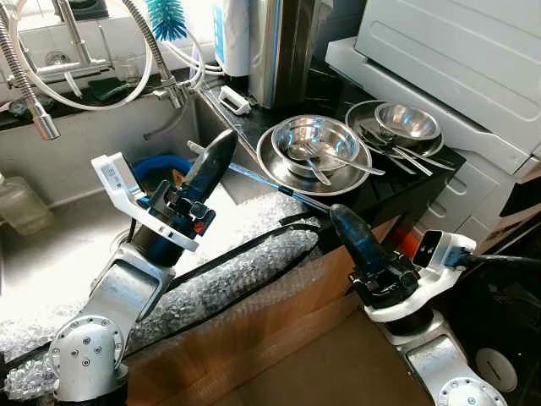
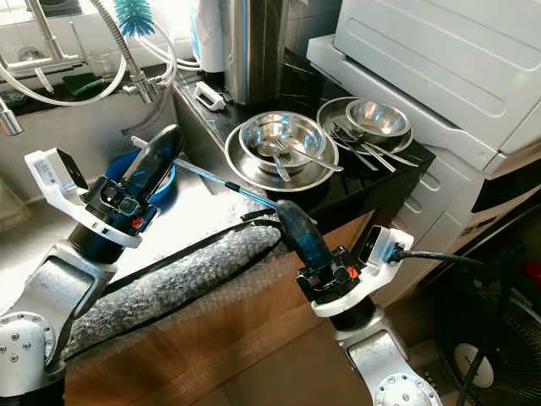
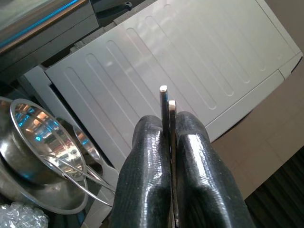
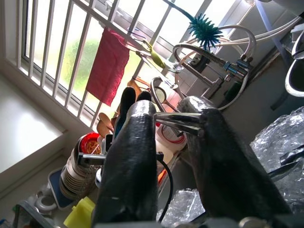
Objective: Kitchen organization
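Two thin metal utensil handles are clamped in the closed left pincer, raised over the sink. A metal utensil is gripped by the right pincer at the black surface, before stacked steel bowls holding forks. Bubble wrap is draped along the front edge; no legible writing is seen.

Bubble wrap over cardboard, red cloth on window bars.

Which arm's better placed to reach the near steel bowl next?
Left, probably: left gripper, shut on flat metal handles, points past the steel bowl. Right gripper, holding a metal utensil, aims toward the sink.
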Controlling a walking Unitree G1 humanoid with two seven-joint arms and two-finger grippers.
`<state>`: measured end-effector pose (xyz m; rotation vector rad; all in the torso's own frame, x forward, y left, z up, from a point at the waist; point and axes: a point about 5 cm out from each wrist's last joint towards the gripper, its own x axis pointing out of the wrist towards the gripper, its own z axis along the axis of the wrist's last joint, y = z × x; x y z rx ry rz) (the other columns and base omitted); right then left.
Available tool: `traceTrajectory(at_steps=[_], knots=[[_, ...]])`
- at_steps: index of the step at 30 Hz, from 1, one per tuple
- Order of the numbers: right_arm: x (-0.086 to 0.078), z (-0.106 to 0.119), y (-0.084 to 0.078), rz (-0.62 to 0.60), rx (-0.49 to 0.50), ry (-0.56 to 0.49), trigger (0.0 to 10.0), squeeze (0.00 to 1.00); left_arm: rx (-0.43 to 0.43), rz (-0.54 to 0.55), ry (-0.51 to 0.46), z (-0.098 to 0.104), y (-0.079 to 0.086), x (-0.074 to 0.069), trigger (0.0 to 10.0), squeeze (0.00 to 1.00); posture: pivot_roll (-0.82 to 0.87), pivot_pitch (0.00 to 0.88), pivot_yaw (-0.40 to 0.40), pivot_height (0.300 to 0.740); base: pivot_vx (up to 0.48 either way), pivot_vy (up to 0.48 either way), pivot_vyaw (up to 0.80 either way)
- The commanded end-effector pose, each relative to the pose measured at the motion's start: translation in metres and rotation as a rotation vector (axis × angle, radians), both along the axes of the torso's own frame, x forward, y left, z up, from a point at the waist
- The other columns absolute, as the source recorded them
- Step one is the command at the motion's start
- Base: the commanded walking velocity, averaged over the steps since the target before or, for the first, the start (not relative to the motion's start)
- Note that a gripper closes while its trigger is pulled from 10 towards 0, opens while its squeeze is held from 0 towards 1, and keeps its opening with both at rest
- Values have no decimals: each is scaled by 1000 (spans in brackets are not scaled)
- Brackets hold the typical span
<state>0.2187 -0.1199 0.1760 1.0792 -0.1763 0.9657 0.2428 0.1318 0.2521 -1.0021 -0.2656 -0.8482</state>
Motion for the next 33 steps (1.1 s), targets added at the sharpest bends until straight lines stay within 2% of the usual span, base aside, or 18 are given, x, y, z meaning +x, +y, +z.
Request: traceTrajectory(at_steps=[1, 13, 14, 15, 16, 22, 25, 26, 27, 28, 29, 31, 32, 33], knots=[[0, 6, -4, -23, -1, -36, 10000, 1000, 10, 92, 11, 2, 13, 3, 0, 0, 81, 99, -58, 740, 0, 0, 0], [1, 5, -4, -28, -12, -37, 10000, 1000, 1, 108, -6, 9, 14, 4, 0, 0, 81, 97, -57, 740, 0, 0, 0], [1, 4, -4, -31, -15, -35, 10000, 949, -1, 117, -11, 11, 15, 5, 0, 0, 81, 97, -58, 740, 0, 0, 0], [1, 4, -4, -35, -19, -32, 10000, 765, -4, 128, -18, 13, 16, 6, 0, 0, 81, 97, -58, 740, 0, 0, 0], [1, 4, -4, -36, -22, -30, 10000, 0, -3, 141, -29, 17, 17, 7, 0, 0, 80, 97, -58, 740, 0, 0, 0], [2, 2, -3, -35, -35, -27, 10000, 0, -61, 191, -77, 37, 25, 9, 0, 0, 80, 96, -57, 740, 0, 0, 0], [1, 2, -3, -33, -35, -30, 10000, 0, -58, 279, -111, 51, 35, 13, 0, 0, 79, 94, -56, 740, 0, 0, 0], [1, 2, -3, -33, -38, -30, 10000, 0, -46, 340, -120, 57, 41, 15, 0, 0, 80, 93, -56, 740, 0, 0, 0], [2, 2, -3, -34, -40, -30, 10000, 0, 1, 436, -124, 62, 48, 20, 1882, 0, 80, 91, -56, 740, 0, 0, 0], [2, 2, -3, -36, -43, -29, 10000, 0, 39, 485, -124, 63, 51, 22, 8039, 0, 80, 91, -56, 740, 0, 0, 0], [2, 1, -3, -38, -45, -28, 10000, 0, 77, 526, -125, 65, 53, 24, 10000, 0, 80, 91, -56, 740, 0, 0, 0], [2, 1, -3, -44, -50, -26, 10000, 0, 147, 590, -130, 66, 55, 27, 10000, 0, 81, 89, -55, 740, 0, 0, 0], [4, 0, -3, -58, -63, -21, 10000, 0, 265, 672, -148, 65, 56, 29, 10000, 0, 80, 88, -54, 740, 0, 0, 0], [5, 0, -4, -65, -65, -19, 10000, 0, 318, 713, -149, 63, 56, 31, 10000, 0, 79, 89, -55, 740, 0, 0, 0]])
